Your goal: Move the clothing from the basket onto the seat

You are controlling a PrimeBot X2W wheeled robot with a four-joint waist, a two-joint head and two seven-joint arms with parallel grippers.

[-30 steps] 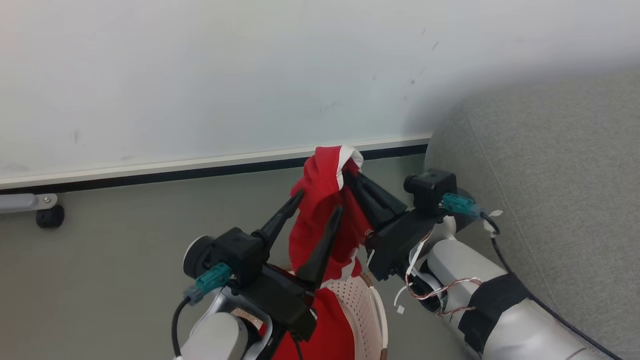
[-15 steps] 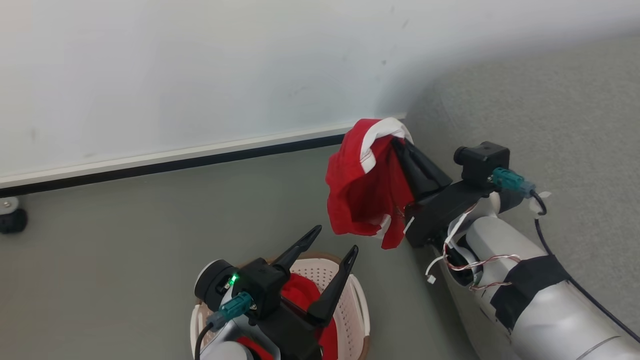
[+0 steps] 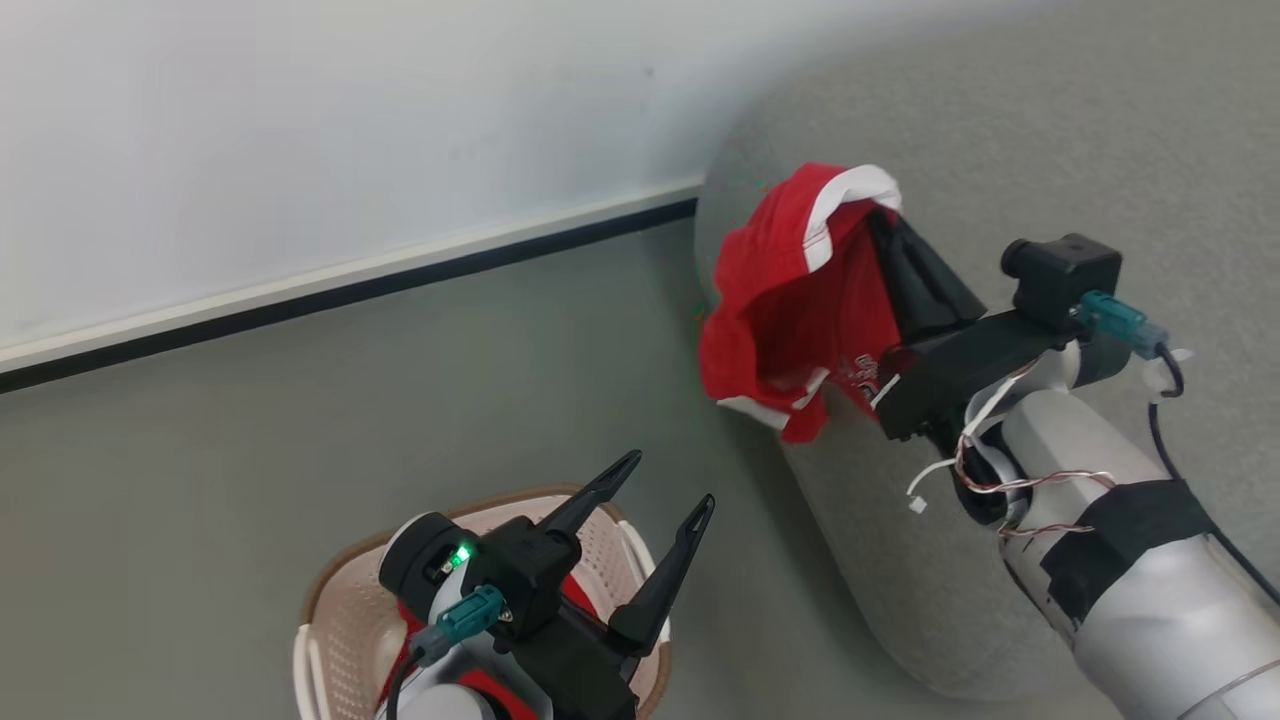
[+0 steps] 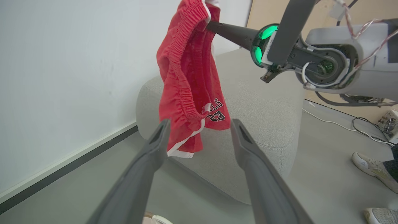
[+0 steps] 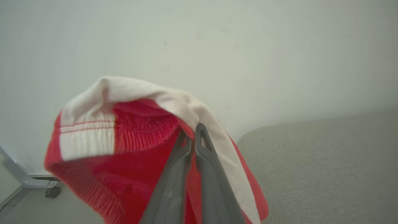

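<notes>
Red shorts (image 3: 790, 300) with white trim hang from my right gripper (image 3: 882, 215), which is shut on their waistband beside the rounded end of the grey seat (image 3: 1050, 120). The right wrist view has the fingertips (image 5: 190, 137) pinched on the white band of the shorts (image 5: 136, 130), the seat (image 5: 326, 174) low on the right. My left gripper (image 3: 672, 478) stands open and empty above the cream basket (image 3: 345, 630), where another red garment (image 3: 408, 630) lies partly hidden. From the left gripper (image 4: 199, 123) I see the shorts (image 4: 186, 77) dangling in front of the seat (image 4: 258, 105).
A white wall with a dark baseboard (image 3: 350, 285) runs behind the grey floor. A person's shoes (image 4: 370, 165) and cables (image 4: 357, 123) lie right of the seat. A wheeled metal leg (image 5: 46, 188) stands by the wall.
The head camera has swung right. My right gripper has carried the shorts across from above the basket toward the seat. The left gripper, open all along, now sits apart from the shorts.
</notes>
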